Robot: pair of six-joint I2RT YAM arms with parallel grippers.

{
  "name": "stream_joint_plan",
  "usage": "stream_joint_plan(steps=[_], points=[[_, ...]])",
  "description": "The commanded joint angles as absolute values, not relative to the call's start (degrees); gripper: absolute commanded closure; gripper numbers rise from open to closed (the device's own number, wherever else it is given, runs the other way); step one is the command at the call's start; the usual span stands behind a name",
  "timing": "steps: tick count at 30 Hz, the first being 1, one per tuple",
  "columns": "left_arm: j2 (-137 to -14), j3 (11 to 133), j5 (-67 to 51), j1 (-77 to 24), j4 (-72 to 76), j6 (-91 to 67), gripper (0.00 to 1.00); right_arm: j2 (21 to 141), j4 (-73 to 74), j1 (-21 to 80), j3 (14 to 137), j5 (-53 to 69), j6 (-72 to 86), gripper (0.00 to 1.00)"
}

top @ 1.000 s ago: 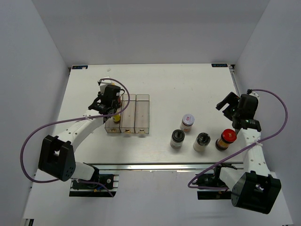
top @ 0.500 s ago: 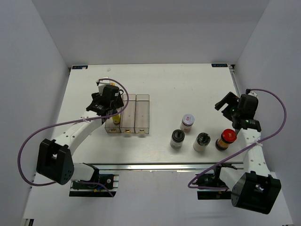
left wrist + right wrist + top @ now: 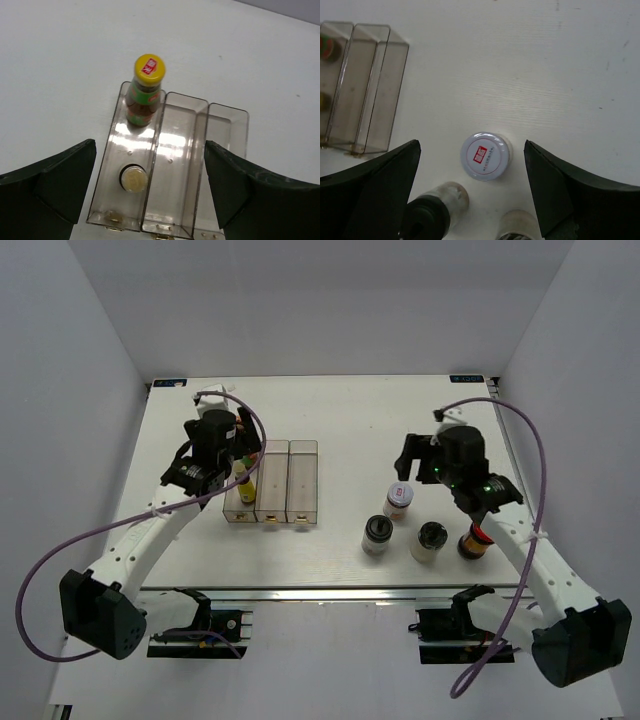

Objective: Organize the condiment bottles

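**Right gripper (image 3: pixel 471 147) open over white jar (image 3: pixel 486 155); two of six bottles trayed**

The right gripper is spread wide and empty above the white jar. The left gripper (image 3: pixel 150 150), equally wide and empty, hangs over the clear tray (image 3: pixel 186 97), whose leftmost compartment holds the slim sauce bottle (image 3: pixel 145 92). Left to do, I judge: the white jar, red-lidded jar (image 3: pixel 472 542) and two black-lidded shakers (image 3: pixel 377 535) (image 3: pixel 431 538), loose well right of the tray. The tiny bottle (image 3: pixel 133 179) shares the sauce bottle's compartment.

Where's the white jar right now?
Top view: the white jar stands on the right half of the table, just beyond the two black-lidded shakers. The right wrist view shows it below the open right gripper.
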State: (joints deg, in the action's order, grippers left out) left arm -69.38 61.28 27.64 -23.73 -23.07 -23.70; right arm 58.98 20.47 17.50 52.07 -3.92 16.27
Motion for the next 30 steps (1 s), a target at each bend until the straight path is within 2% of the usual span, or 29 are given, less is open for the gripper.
stream_joint_plan(steps=[1,5,11,18,30], points=[[-66.0,63.0,19.3,-23.6,-20.4,-19.3,0.02,61.0,24.3,24.4,55.5,-8.5,10.6,0.11],[-64.1,59.7,10.8,-23.6,-15.8,-18.5,0.02,62.0,27.2,34.9,55.3,-11.5,7.9,0.11],[-65.6,59.2,11.0,-23.6,-16.7,-18.3,0.02,65.0,33.0,46.3,54.8,-18.3,8.6,0.11],[-63.9,57.6,12.3,-23.6,-16.4,-18.1,0.02,68.8,37.4,48.3,53.9,-24.1,13.5,0.11],[-63.7,57.2,13.6,-23.6,-16.6,-18.5,0.02,68.6,34.0,49.8,49.7,-13.9,14.9,0.1]])
